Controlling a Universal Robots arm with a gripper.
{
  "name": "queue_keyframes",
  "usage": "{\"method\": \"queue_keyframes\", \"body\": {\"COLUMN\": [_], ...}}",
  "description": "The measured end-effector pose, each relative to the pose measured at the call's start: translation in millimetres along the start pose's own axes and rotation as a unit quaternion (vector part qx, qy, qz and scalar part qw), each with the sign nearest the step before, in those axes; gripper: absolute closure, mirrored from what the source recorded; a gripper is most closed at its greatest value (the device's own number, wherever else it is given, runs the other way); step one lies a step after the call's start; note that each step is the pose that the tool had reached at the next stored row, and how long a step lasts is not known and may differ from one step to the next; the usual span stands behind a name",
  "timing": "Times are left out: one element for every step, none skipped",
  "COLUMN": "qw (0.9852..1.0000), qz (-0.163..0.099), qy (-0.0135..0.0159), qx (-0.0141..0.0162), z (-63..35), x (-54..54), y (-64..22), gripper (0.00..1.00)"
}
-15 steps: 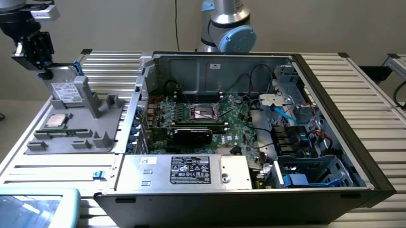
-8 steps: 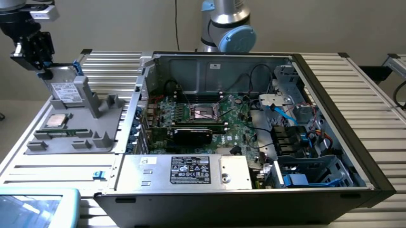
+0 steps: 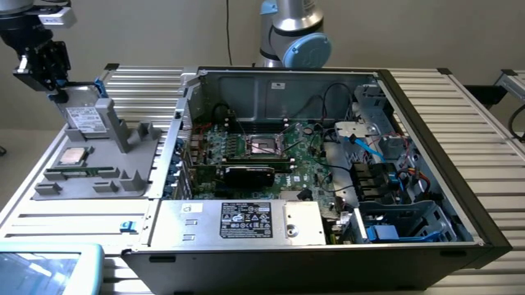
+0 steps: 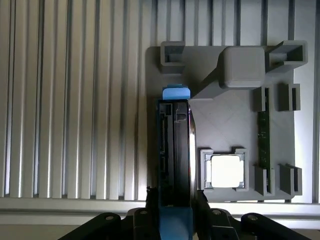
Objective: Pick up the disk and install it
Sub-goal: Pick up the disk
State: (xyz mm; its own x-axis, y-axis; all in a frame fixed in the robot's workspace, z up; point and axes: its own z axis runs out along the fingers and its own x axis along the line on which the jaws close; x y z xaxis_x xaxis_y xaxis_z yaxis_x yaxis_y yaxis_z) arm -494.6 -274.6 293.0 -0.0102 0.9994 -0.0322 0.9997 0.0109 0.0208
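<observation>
- One claw point(image 3: 56, 92) hangs at the exterior view's far left, pointing straight down from a black wrist over the ribbed metal table point(image 3: 135, 78).
- Its two fingers point(image 4: 150, 196) are clenched on the disk point(image 3: 82, 115), one against each broad face at the upper end.
- Seen from the wrist, the claw point(image 4: 175, 196) looks down the thin edge of the disk point(image 4: 175, 150). A blue bracket tab point(image 4: 176, 93) shows at the far end, and more blue plastic sits between the fingers.
- In the exterior view the disk stands on end with its white label facing the camera. It leans against the tall post of a grey holder tray point(image 3: 139, 153); its lower end is at the tray's base, though I cannot tell whether it touches.
- On the same tray point(image 4: 225, 125), a square silver processor chip point(image 3: 72, 155) lies flat in its own pocket just beside the disk, and a green memory stick point(image 3: 78, 172) lies near the tray's edge.
- The arm's silver column with a blue joint cap point(image 3: 294, 37) rises behind the open computer case point(image 3: 414, 117), well apart from the claw.
- Inside the case, the motherboard point(image 3: 279, 153) lies exposed, and blue bracket parts but no drive sit in the cage at the exterior view's lower right.
</observation>
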Motion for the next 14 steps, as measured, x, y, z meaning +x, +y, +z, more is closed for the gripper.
{"method": "queue_keyframes", "body": {"qw": [1.0,1.0,1.0,1.0,1.0,1.0,1.0,1.0,1.0,1.0,1.0,1.0,1.0,1.0], "qz": [0.0,0.0,0.0,0.0,0.0,0.0,0.0,0.0,0.0,0.0,0.0,0.0,0.0,0.0], "qy": [0.0,0.0,0.0,0.0,0.0,0.0,0.0,0.0,0.0,0.0,-0.0001,-0.0001,-0.0001,-0.0001], "qx": [0.0,0.0,0.0,-0.0002,-0.0002,-0.0001,0.0,0.0,-0.0001,-0.0001,0.0,0.0,-0.0001,-0.0001], "z": [0.0,0.0,0.0,-0.1,-1.1,-2.4,-4.4,-6.6,-9.0,-11.0,-11.9,-11.9,-11.9,-11.9], "x": [0.0,0.0,0.0,0.0,0.0,-0.1,-0.1,-0.2,-0.3,-0.3,-0.4,-0.4,-0.3,-0.4], "y": [0.0,0.0,0.0,0.0,0.0,0.0,0.1,0.1,0.2,0.2,0.2,0.2,0.2,0.3], "gripper": [0.62,0.62,0.62,0.62,0.62,0.62,0.62,0.62,0.62,0.62,0.62,0.62,0.62,0.62]}}
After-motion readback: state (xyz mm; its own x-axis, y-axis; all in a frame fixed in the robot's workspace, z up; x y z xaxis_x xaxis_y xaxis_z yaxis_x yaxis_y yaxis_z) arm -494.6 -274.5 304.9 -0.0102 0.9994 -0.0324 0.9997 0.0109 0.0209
